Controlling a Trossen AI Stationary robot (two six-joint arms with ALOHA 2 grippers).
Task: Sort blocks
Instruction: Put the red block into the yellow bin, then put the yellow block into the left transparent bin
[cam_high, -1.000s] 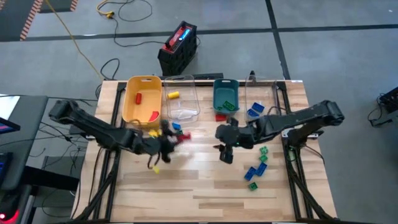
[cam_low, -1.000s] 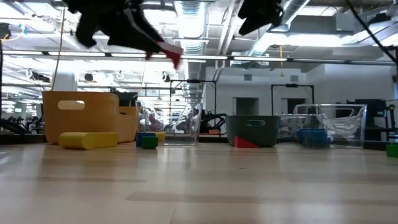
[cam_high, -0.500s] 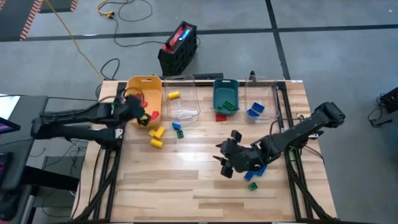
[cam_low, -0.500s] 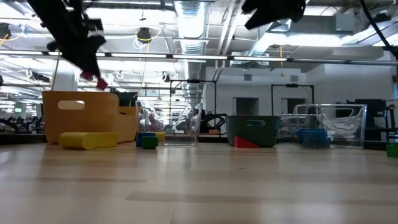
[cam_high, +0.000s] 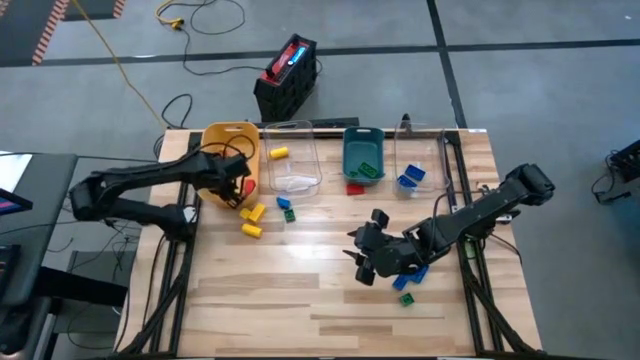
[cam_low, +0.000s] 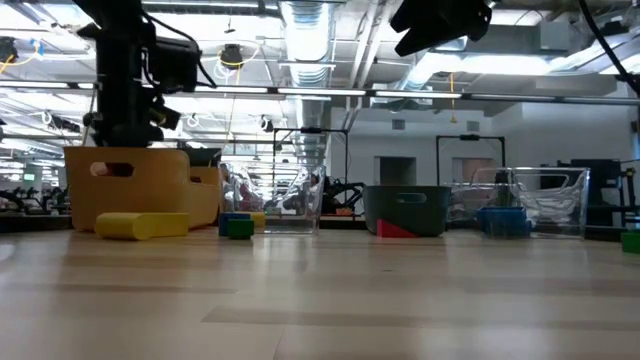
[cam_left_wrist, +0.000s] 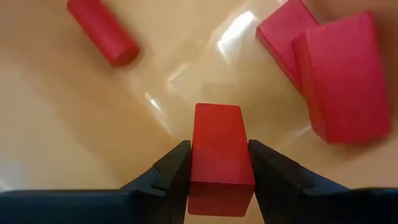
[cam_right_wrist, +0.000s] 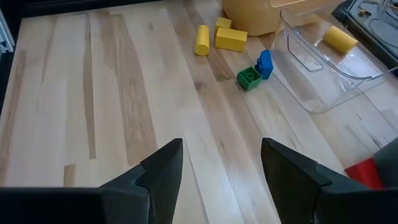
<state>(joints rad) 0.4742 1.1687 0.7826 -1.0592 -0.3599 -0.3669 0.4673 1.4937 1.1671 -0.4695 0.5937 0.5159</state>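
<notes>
My left gripper (cam_high: 232, 186) reaches down into the yellow bin (cam_high: 225, 130) at the far left, shut on a red block (cam_left_wrist: 221, 155). On the bin's floor lie a red cylinder (cam_left_wrist: 102, 31) and red wedge blocks (cam_left_wrist: 336, 68). My right gripper (cam_high: 365, 266) hangs open above the table right of centre, nothing between its fingers (cam_right_wrist: 221, 168). Beside it, two blue blocks (cam_high: 416, 272) and a green block (cam_high: 405, 298) lie on the table. Three yellow blocks (cam_high: 252, 213), a green block (cam_high: 288, 214) and a blue block (cam_high: 282, 203) lie near the yellow bin. My left gripper pinches the red block between its two fingers, one on each of two opposite sides (cam_left_wrist: 194, 163). The fingers come from above, pointing down into the yellow bin. The block's far end sticks out past the fingertips, over the bin's floor.
Along the far edge stand a clear bin (cam_high: 292, 170) holding a yellow block, a teal bin (cam_high: 362, 152) holding a green block, and another clear bin (cam_high: 418, 160) holding blue blocks. A red block (cam_high: 354, 187) lies in front of the teal bin. The near half of the table is bare wood except for the blue and green blocks at its right.
My left gripper has carried the red block from over the table's middle-left toward the far left, over the yellow bin, and has tipped from near level to pointing down into it. My right gripper has gone toward the near edge and a little down, still open.
</notes>
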